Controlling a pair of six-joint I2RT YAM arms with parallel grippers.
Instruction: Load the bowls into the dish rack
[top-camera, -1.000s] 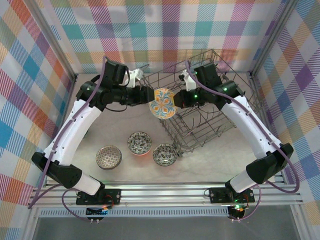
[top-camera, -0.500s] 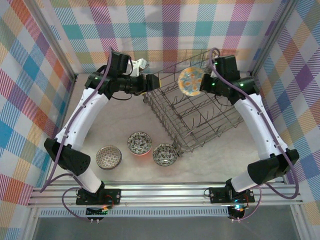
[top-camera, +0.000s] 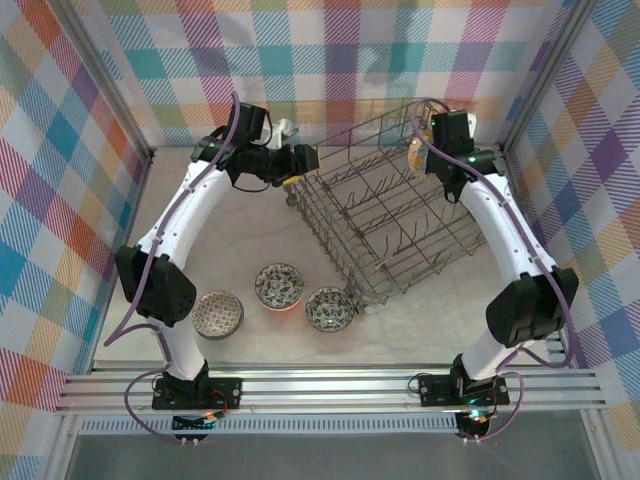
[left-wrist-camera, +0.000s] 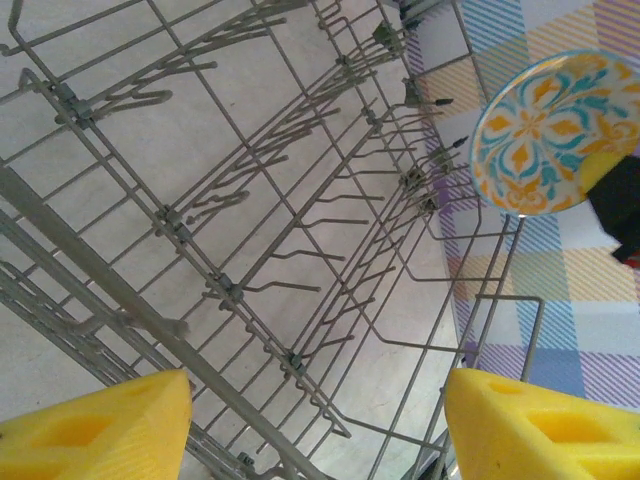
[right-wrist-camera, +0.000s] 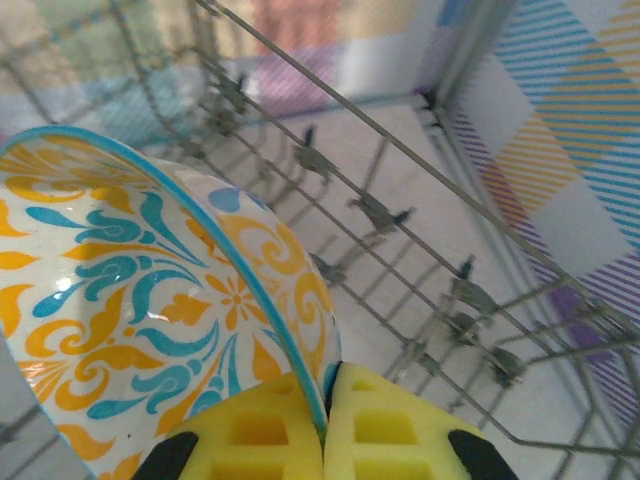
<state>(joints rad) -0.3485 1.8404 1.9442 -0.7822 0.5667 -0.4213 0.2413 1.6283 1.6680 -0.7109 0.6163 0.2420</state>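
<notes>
While left jaws are spread, the orange-yellow bowl is pinched by right jaws at 1 o'clock of the dish rack.

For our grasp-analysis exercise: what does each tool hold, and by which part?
The right tool pinches the orange-and-teal patterned bowl by its rim, a finger either side. The left tool is open and holds nothing.
</notes>
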